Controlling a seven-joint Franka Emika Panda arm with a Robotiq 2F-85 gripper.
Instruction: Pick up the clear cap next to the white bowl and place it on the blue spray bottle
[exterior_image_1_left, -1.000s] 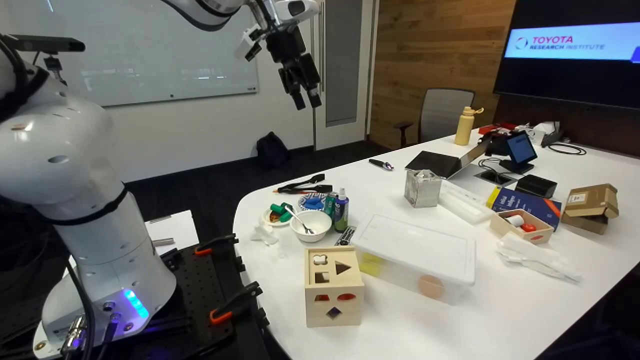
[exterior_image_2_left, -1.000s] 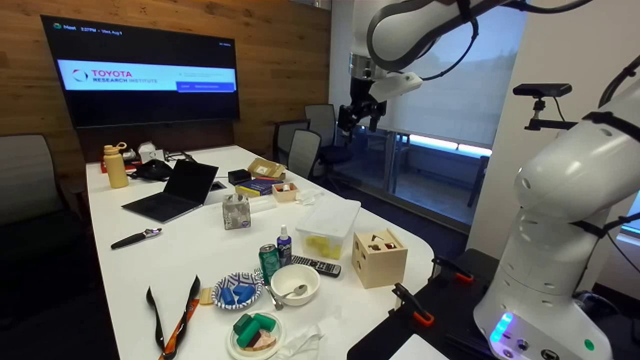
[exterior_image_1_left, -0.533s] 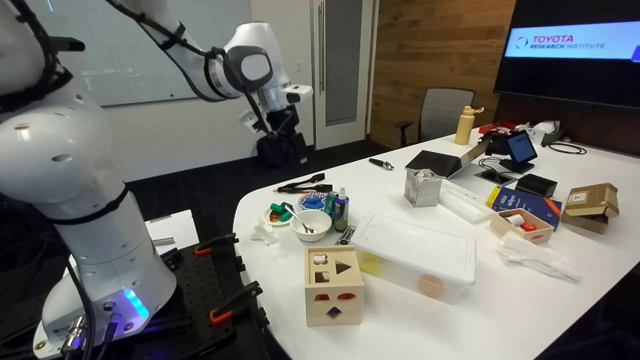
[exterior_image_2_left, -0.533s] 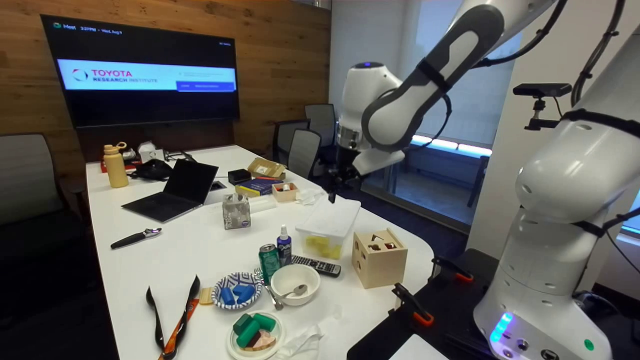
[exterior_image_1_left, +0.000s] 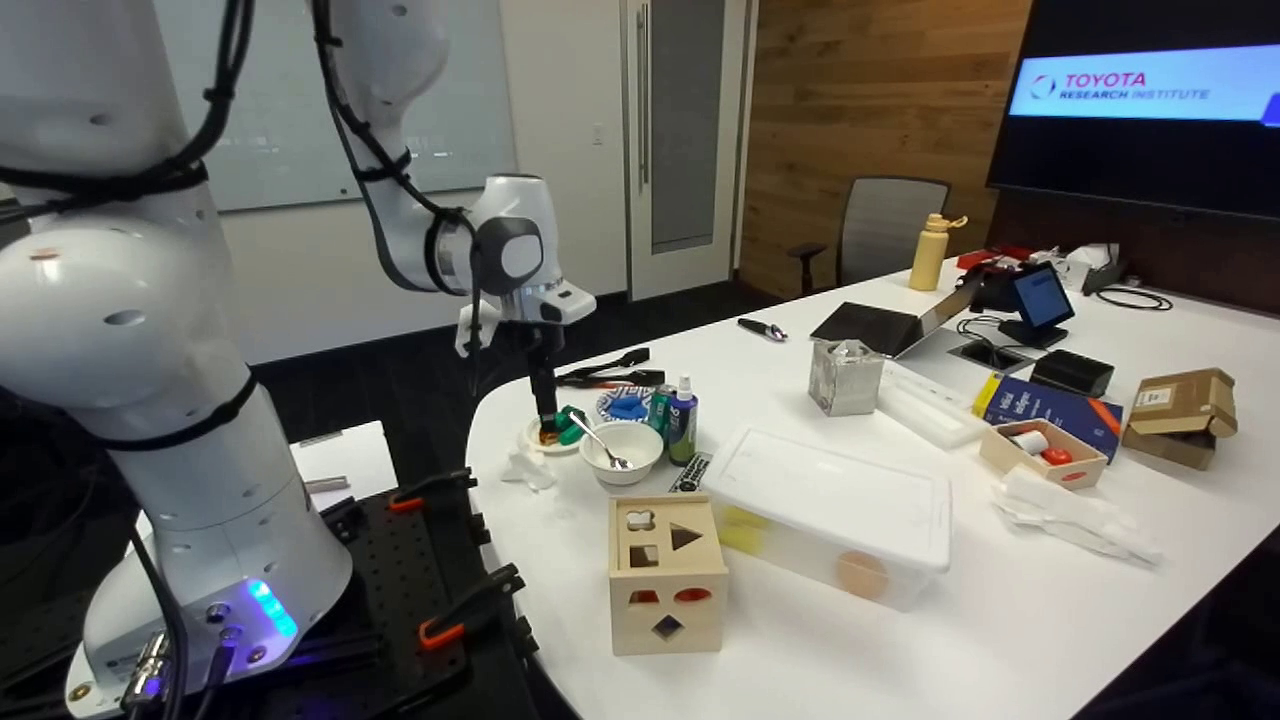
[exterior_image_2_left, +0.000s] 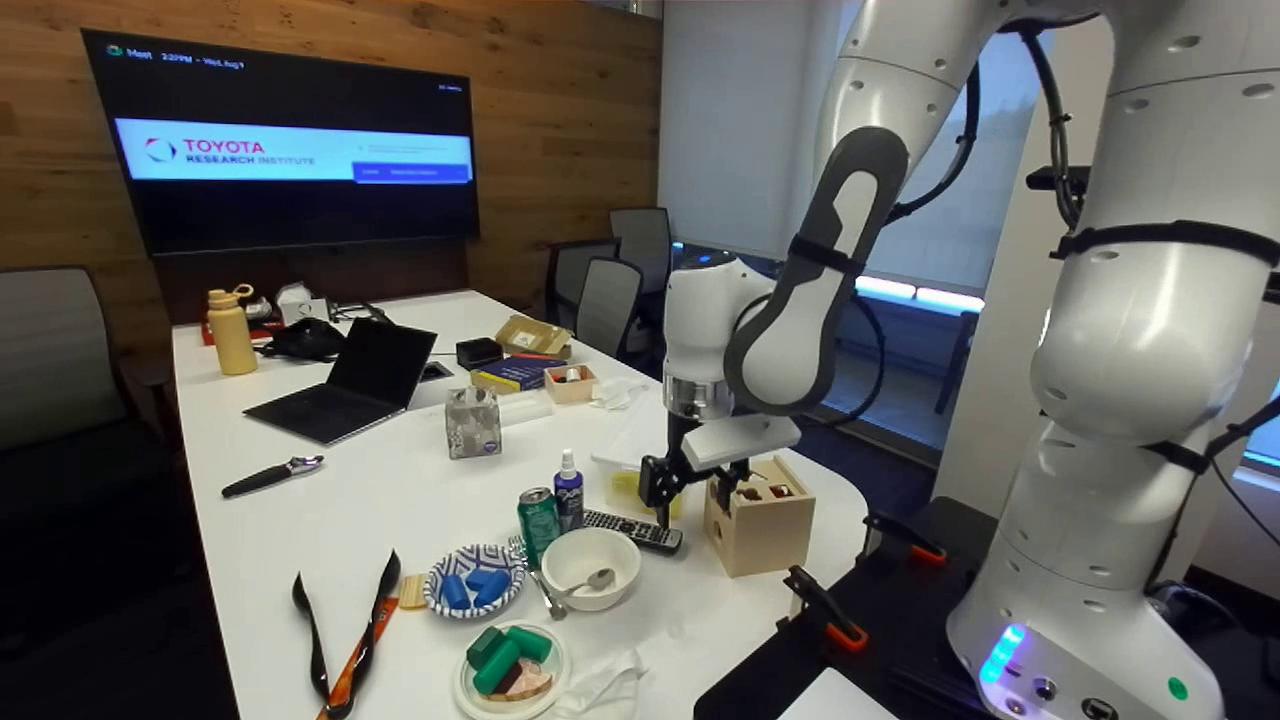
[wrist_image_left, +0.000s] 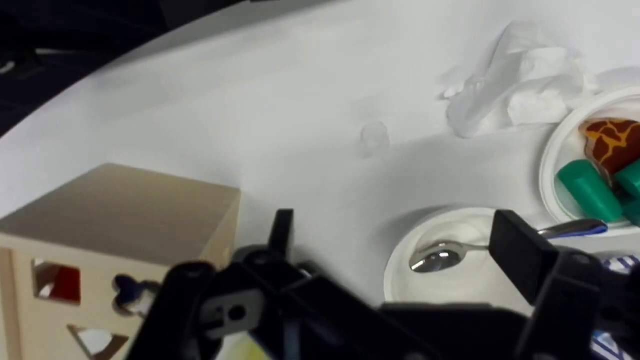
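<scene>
On the counter (wrist_image_left: 295, 105), near but apart from the white bowl (wrist_image_left: 475, 277), the clear cap (wrist_image_left: 374, 139) is probably light, thin-walled and slippery, best pinched softly across its sides by the gripper (wrist_image_left: 400, 240), empty and spread wide.

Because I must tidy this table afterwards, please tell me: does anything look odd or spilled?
Two things. A crumpled white sheet lies loose beside the plate of green blocks, like litter. The clear cap lies on the table, away from the blue spray bottle, whose nozzle is bare. I see no spill.
</scene>
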